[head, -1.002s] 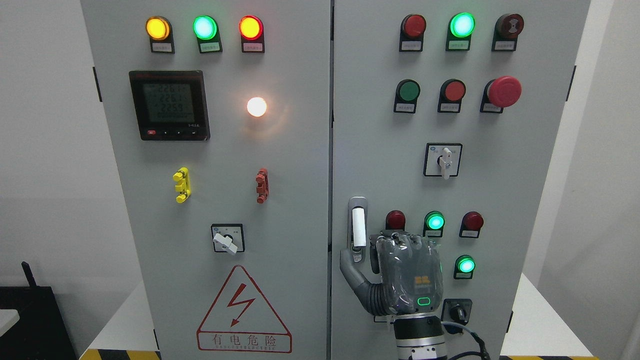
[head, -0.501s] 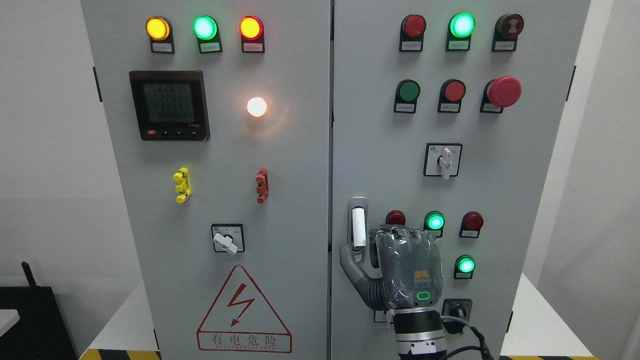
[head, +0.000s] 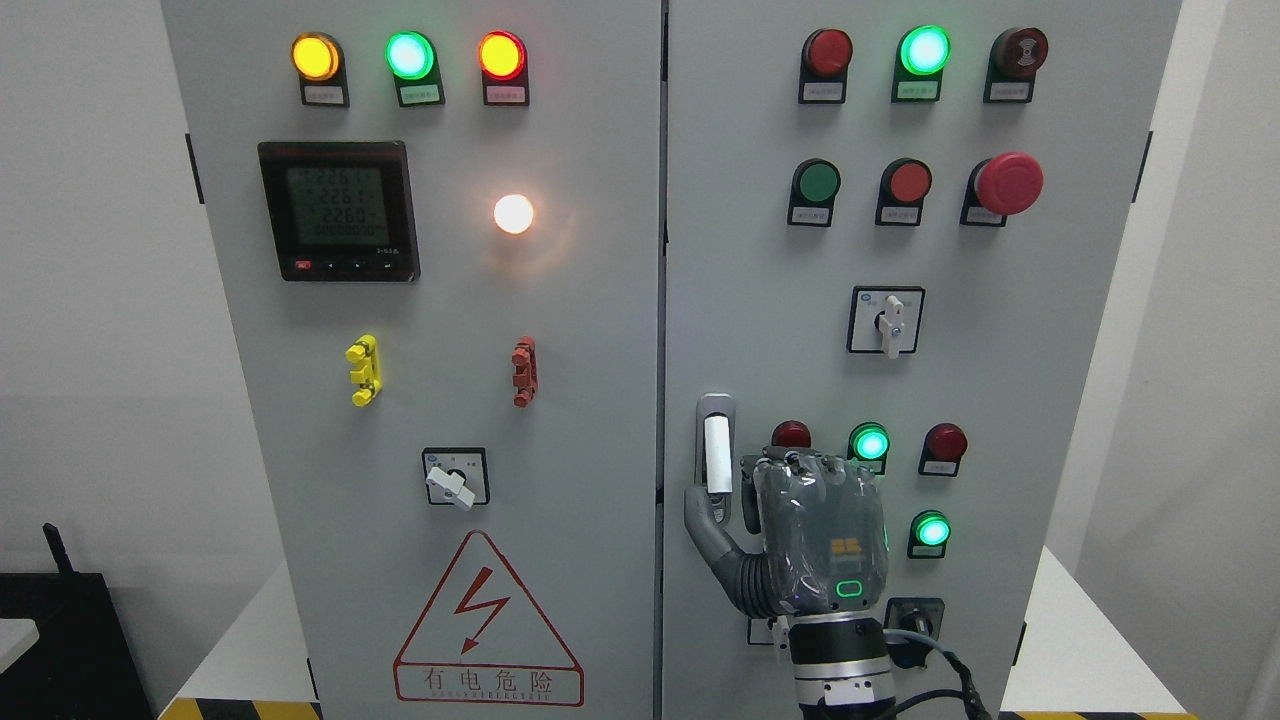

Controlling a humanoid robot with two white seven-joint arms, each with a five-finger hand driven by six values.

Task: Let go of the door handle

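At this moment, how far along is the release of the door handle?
Done: the two grey cabinet doors appear shut. In hand: the right hand is still beside the white-taped metal door handle, thumb at its lower end, fingers curled. Left: free the handle's lower end with the thumb. No left hand shows.
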